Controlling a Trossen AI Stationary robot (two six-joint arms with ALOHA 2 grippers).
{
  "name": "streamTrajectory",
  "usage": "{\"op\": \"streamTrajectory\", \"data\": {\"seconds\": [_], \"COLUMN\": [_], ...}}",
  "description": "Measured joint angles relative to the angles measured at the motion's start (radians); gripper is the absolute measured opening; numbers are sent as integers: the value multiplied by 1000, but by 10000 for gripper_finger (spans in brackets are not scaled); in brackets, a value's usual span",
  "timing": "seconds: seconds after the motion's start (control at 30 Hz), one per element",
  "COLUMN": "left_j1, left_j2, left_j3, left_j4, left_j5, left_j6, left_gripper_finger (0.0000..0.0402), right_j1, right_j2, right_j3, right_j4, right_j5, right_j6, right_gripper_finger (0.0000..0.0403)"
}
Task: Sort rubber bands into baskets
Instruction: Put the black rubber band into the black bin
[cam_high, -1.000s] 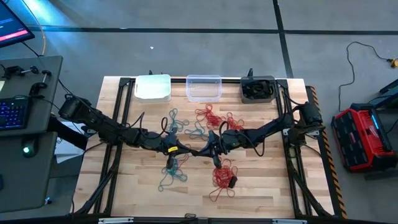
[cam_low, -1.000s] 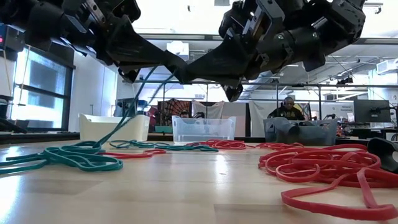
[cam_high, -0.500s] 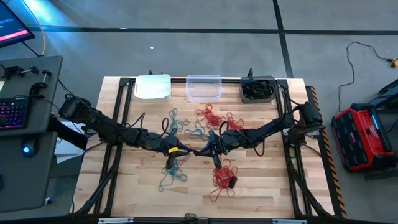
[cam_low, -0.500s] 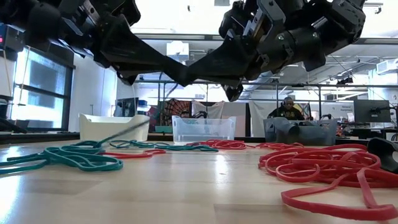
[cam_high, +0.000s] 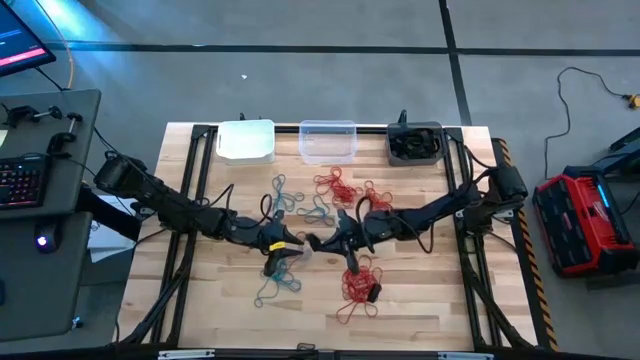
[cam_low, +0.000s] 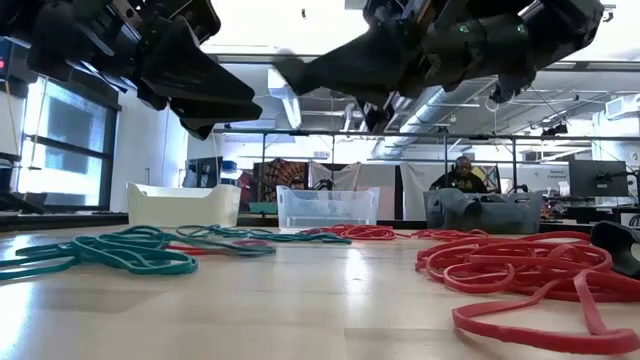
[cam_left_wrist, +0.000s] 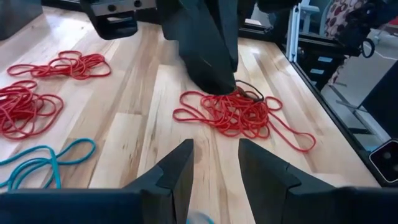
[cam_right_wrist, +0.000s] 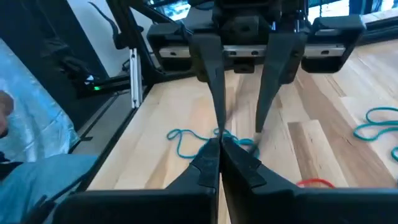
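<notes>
The left hand (cam_high: 296, 243) is hovering over the middle of the bench (cam_high: 200, 310) with its fingers (cam_left_wrist: 177, 171) spread apart and nothing between them. Facing it, nearly tip to tip, the right hand (cam_high: 318, 241) is hanging with its fingers (cam_right_wrist: 208, 163) pressed together; whether a band is caught between them cannot be told.

Just beneath and on the near side of the left hand a teal bunch (cam_high: 275, 280) is lying flat on the wood, with more teal bands (cam_high: 290, 198) farther off toward the tubs. In the low view the teal loops (cam_low: 120, 252) are resting on the bench, none hanging from either hand. In the right wrist view a few teal strands (cam_right_wrist: 186, 140) are showing on the wood below the two hands.

Just beside the right hand, on its near side, a red heap (cam_high: 358, 282) is lying with a small dark object (cam_high: 373, 293) at its edge. More red bands (cam_high: 338, 185) are spread beyond the hands, toward the tubs.

At the far edge of the bench, well apart from both hands, three tubs are standing in a row: white (cam_high: 246, 141), clear (cam_high: 328, 141) and dark grey (cam_high: 415, 144), the grey one holding dark bands.
</notes>
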Motion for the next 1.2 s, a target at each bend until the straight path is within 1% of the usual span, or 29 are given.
{"op": "streamTrajectory", "data": {"seconds": [0.17, 0.27, 0.37, 0.43, 0.53, 0.6, 0.7, 0.83, 0.97, 1.07, 1.2], "left_j1": [-1, -1, -1, -1, 13, 34, 66, 111, 152, 169, 182], "left_j2": [0, 0, 0, 0, 0, 0, 0, 0, 0, 0, 0], "left_j3": [0, 0, -4, -8, -8, -8, -8, -9, -9, -8, -9], "left_j4": [0, -1, -2, -4, 12, 32, 70, 96, 103, 114, 113], "left_j5": [0, 26, 25, -2, -45, -45, -24, -2, -2, -1, 2], "left_j6": [0, -2, -38, -43, -43, -31, -5, 8, 8, 8, 8], "left_gripper_finger": [120, 120, 113, 101, 77, 61, 41, 21, 11, 10, 10], "right_j1": [21, 29, 34, 33, 21, 6, -30, -98, -199, -297, -453], "right_j2": [0, -21, -70, -115, -201, -266, -371, -504, -601, -636, -643], "right_j3": [0, 0, 0, 0, 0, 0, 0, 0, 0, 0, 0], "right_j4": [-2, -38, -150, -242, -380, -483, -654, -881, -1079, -1198, -1293], "right_j5": [52, 102, 210, 275, 333, 367, 450, 565, 639, 668, 671], "right_j6": [-4, -8, -7, -7, -5, 2, 27, 71, 110, 134, 147], "right_gripper_finger": [0, 0, 0, 0, 0, 0, 0, 0, 0, 0, 0]}}
